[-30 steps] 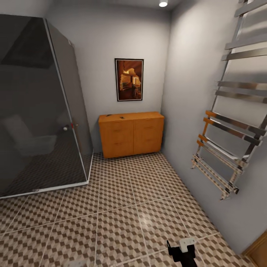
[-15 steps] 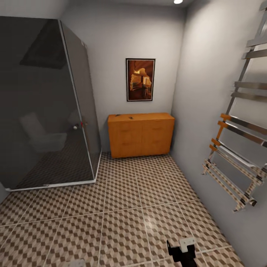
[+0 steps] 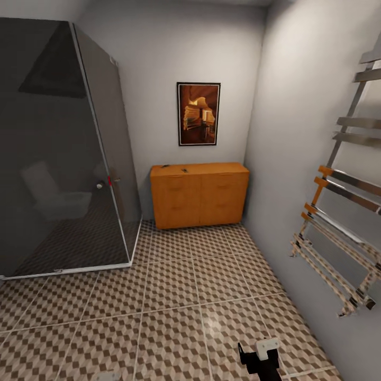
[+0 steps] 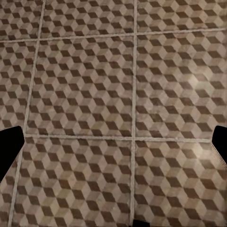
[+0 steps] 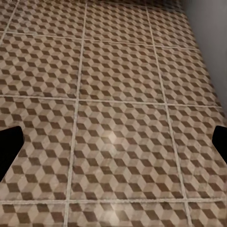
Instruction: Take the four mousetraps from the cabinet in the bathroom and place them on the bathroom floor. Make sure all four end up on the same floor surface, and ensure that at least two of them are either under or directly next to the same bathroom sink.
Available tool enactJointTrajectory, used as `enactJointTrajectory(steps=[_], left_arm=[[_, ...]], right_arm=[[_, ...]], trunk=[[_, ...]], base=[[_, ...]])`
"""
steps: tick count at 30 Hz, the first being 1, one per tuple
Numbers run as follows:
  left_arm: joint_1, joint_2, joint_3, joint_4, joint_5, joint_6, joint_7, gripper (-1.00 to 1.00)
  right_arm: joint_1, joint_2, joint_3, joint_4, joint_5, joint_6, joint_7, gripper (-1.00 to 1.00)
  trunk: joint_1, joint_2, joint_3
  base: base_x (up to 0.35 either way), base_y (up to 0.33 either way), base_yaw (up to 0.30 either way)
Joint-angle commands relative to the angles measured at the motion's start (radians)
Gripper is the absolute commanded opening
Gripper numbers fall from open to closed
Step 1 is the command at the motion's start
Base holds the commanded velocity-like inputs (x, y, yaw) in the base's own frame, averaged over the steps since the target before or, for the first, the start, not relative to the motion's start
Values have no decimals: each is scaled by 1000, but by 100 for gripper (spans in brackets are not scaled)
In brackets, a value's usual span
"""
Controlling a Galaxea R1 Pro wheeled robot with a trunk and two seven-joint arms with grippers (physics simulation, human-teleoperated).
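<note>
Looking across the bathroom from my head camera, I face the cabinet (image 3: 199,194), a low, wide orange-brown sideboard standing against the far wall with its long side running along that wall and its drawer fronts turned toward me. On the cabinet's top, toward its end nearer the shower, lie two small dark shapes that may be the mousetraps (image 3: 184,170); they are too small for me to tell which way they point. A framed picture (image 3: 198,114) in warm orange tones hangs on the wall directly above the cabinet. A dark glass shower enclosure (image 3: 58,153) stands beside the cabinet, on my left as I face it, and a chrome towel rail (image 3: 344,211) is mounted on the side wall on the cabinet's other side. The bathroom floor (image 3: 180,296), tiled in a brown, beige and white cube pattern with pale grout, stretches from the cabinet's foot toward me.

My right pincer (image 3: 259,353) hangs low over the floor, well apart from the cabinet. In the right wrist view its dark fingertips (image 5: 10,146) sit spread apart with nothing between them. In the left wrist view the fingertips (image 4: 9,146) of my left pincer are likewise spread wide over bare tiles.
</note>
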Motion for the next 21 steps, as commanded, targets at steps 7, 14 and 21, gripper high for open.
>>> enactJointTrajectory(steps=[7,14,21], left_arm=[[-2,-1,-8,4,5,-5,2,100],[-2,-1,-8,4,5,-5,2,100],[-2,-1,-9,4,5,-5,2,100]], right_arm=[[-1,1,9,1,-7,-4,-4,100],[-1,2,9,2,-7,-5,-5,100],[-1,1,9,1,-7,-4,-4,100]], trunk=[[1,-2,-2],[1,-2,-2],[1,-2,-2]], base=[[249,-17,0],[254,-2,97],[255,0,154]])
